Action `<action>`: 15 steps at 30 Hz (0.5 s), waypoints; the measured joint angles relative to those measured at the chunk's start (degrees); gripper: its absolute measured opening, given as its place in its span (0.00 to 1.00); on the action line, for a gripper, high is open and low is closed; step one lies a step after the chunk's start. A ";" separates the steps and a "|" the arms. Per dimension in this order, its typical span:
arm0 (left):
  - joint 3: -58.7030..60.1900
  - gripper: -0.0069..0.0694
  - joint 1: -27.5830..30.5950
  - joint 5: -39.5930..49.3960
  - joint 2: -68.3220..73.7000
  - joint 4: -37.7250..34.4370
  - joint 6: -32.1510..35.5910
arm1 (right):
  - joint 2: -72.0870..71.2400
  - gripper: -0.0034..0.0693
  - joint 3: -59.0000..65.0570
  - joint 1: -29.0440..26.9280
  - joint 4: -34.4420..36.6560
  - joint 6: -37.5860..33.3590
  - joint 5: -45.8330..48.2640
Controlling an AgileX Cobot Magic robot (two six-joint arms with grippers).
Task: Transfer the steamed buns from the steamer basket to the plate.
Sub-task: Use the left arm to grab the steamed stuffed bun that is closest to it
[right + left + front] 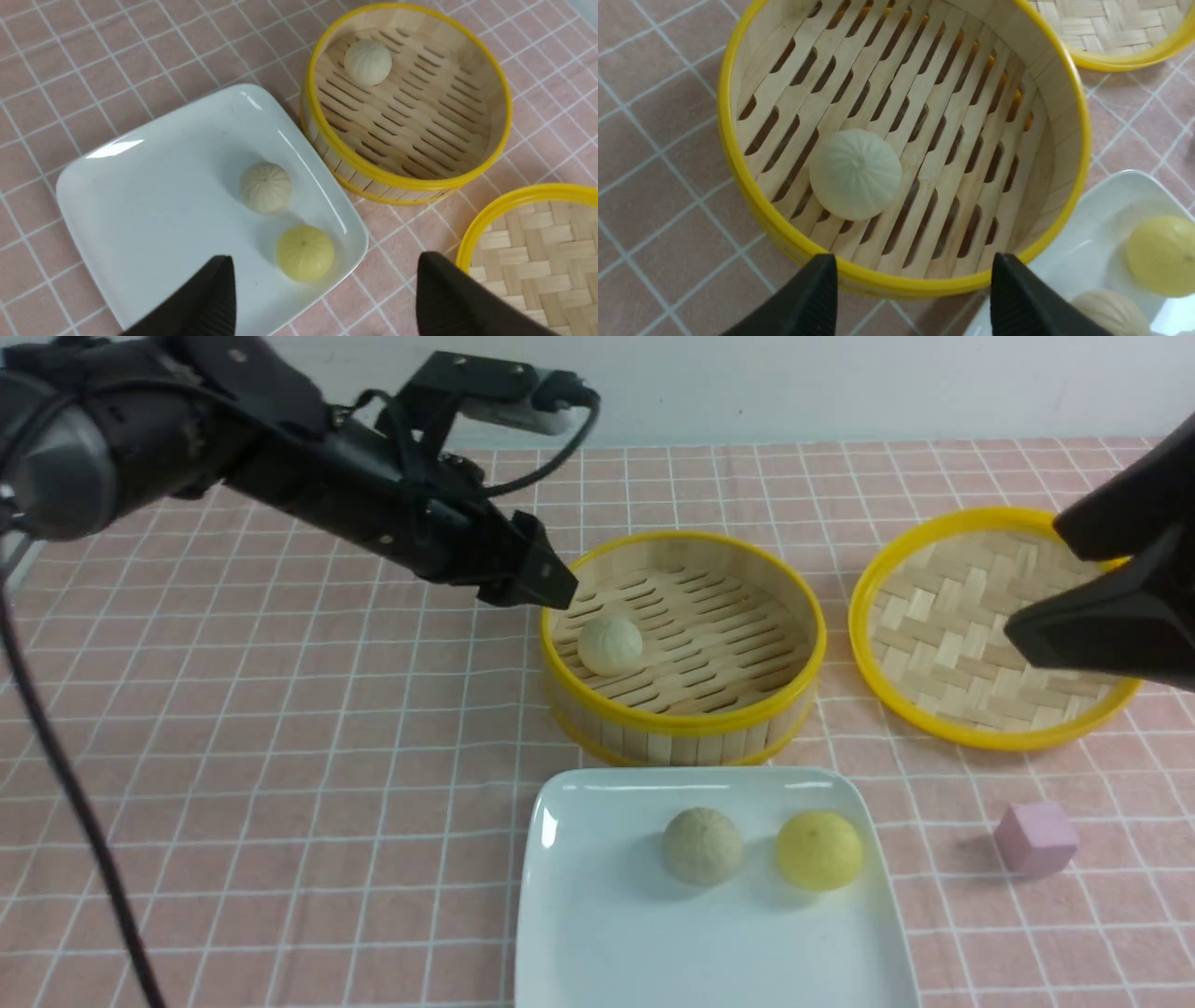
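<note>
Plate (579, 933) nearest: one beige bun (703, 845) and the yellow bun (819, 849) on it, side by side, apart. Third bun (611, 645) lies in the basket (686, 714), close to the wall on the robot's left. Left gripper (915, 268) hovers at that rim, jaws spread, empty. Right gripper (324, 259) to the right of the plate, jaws spread, empty.

Risks: a finger catching the rim or wall could shove or tip the basket; an off-centre pinch could roll the round bun away.
</note>
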 joint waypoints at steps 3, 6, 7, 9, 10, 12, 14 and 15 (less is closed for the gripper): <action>-4.82 0.68 -2.02 0.11 4.78 3.21 -1.42 | 0.00 0.74 0.00 0.00 -0.06 0.00 1.31; -8.89 0.68 -3.36 0.16 8.86 5.09 -2.93 | 0.00 0.74 0.00 0.00 -0.06 0.00 2.65; -9.80 0.68 -3.50 0.13 9.80 5.48 -3.30 | 0.00 0.74 0.00 0.00 -0.06 0.00 2.98; -11.82 0.68 -3.58 0.18 12.14 6.26 -4.33 | 0.00 0.74 0.00 0.00 -0.06 0.00 4.09; -12.29 0.68 -3.58 0.18 12.70 6.56 -4.56 | 0.00 0.74 0.00 0.00 -0.10 0.00 4.26; -13.74 0.68 -3.52 0.13 14.66 7.22 -4.77 | 0.00 0.74 0.00 0.00 -0.10 0.00 4.51; -14.33 0.68 -3.52 0.05 15.60 7.32 -4.93 | 0.00 0.74 0.00 0.00 -0.05 0.00 4.51; -14.69 0.68 -3.52 -0.12 16.56 7.32 -4.93 | 0.00 0.74 0.00 0.00 -0.05 0.00 4.51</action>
